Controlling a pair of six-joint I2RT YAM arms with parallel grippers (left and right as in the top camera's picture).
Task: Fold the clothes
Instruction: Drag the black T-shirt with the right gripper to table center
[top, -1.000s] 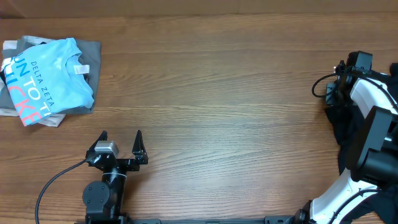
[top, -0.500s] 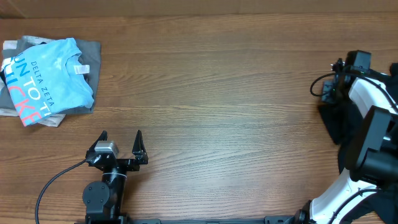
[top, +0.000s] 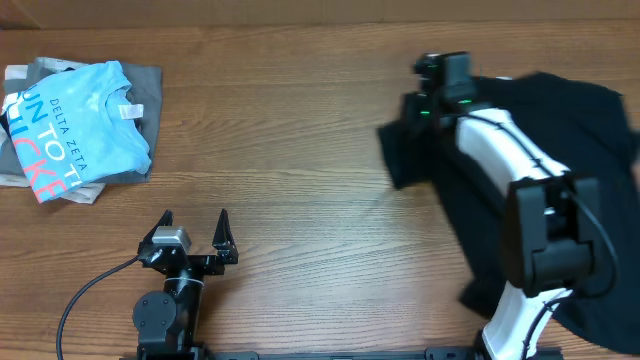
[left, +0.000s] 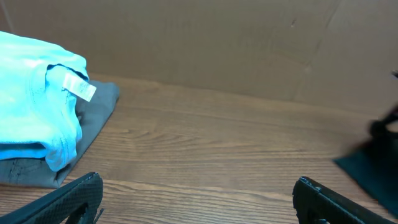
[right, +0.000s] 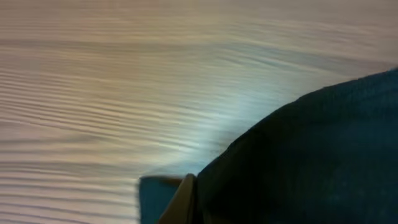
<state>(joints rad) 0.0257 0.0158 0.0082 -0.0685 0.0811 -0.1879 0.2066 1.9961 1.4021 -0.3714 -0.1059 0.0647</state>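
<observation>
The plain black short-sleeved T-shirt sprawls unfolded across the right end of the wooden bench, so the folding looks wholly undone. The right gripper has its jaws clenched on the shirt's left edge. The left gripper waits near the front edge, jaws released. No container shows.

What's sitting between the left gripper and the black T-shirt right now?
Nothing. In the overhead view, only bare wooden table separates the open left gripper from the nearest edge of the black T-shirt.
</observation>
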